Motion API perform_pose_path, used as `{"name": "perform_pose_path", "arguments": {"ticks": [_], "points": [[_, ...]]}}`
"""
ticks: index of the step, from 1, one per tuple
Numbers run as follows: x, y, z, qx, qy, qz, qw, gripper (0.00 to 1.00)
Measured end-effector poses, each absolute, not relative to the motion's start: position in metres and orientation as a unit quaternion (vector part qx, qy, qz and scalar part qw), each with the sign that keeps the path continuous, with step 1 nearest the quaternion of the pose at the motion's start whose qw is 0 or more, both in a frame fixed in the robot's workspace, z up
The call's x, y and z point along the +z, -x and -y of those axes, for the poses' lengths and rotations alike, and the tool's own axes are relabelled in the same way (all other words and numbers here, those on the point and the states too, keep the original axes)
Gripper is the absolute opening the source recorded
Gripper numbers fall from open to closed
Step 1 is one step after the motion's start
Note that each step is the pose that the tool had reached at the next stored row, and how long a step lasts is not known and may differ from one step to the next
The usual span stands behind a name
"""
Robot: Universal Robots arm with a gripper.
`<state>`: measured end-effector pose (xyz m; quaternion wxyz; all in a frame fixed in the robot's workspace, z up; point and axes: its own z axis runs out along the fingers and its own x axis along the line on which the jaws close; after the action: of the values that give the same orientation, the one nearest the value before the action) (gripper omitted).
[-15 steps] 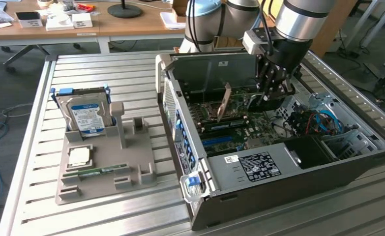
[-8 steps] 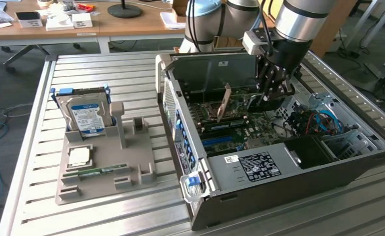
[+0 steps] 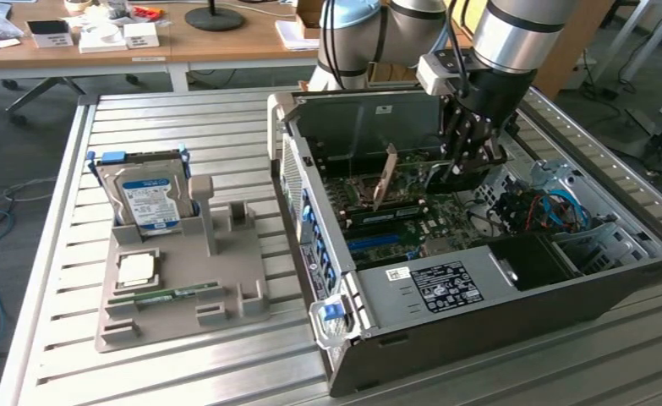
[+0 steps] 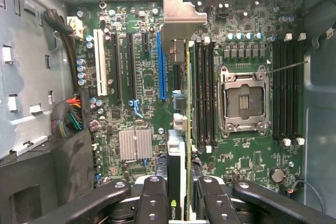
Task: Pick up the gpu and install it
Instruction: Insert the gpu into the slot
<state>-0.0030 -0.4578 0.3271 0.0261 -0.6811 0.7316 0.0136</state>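
1. One risk: the gripper (image 4: 181, 205), pinching the gpu (image 4: 187, 103) upright over the motherboard (image 4: 247, 182), could press it beside the blue slot (image 4: 160, 66) if it is misaligned, straining the card.
2. The computer case (image 3: 556, 326) holds both the board and the gpu. At the exterior view's left, a grey tray (image 3: 139, 334) holds the hard drive (image 3: 144, 199), CPU (image 3: 135, 269) and RAM stick (image 3: 178, 293).

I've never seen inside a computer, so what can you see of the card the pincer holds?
The gpu is a thin flat card standing on edge over the green motherboard inside the open computer case. One face looks green; a bent silver bracket caps the end toward the case's vented wall. The pincer clamps its dark other end from both sides. Whether it sits in a slot cannot be told.
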Motion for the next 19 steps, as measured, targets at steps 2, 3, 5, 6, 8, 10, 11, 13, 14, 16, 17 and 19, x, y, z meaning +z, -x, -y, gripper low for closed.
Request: {"name": "perform_pose_path", "arguments": {"ticks": [2,3,5,6,8,10,11,13,14,16,17,19], "points": [[0.327,0.0036,0.4578,0.014,0.681,-0.732,0.026,0.27],[0.327,0.0036,0.4578,0.014,0.681,-0.732,0.026,0.27],[0.3269,0.0036,0.4578,0.014,0.681,-0.732,0.026,0.27],[0.3269,0.0037,0.4578,0.014,0.681,-0.732,0.026,0.27],[0.3269,0.0038,0.4578,0.014,0.681,-0.732,0.026,0.27],[0.3268,0.005,0.4578,0.014,0.681,-0.732,0.026,0.27],[0.3268,0.0053,0.4578,0.014,0.681,-0.732,0.026,0.27],[0.3268,0.0053,0.4578,0.014,0.681,-0.732,0.026,0.27],[0.3268,0.0053,0.4578,0.014,0.681,-0.732,0.026,0.27],[0.3268,0.0053,0.4578,0.014,0.681,-0.732,0.026,0.27],[0.3268,0.0053,0.4578,0.014,0.681,-0.732,0.026,0.27],[0.3266,0.0062,0.4578,0.014,0.681,-0.732,0.026,0.27]]}}
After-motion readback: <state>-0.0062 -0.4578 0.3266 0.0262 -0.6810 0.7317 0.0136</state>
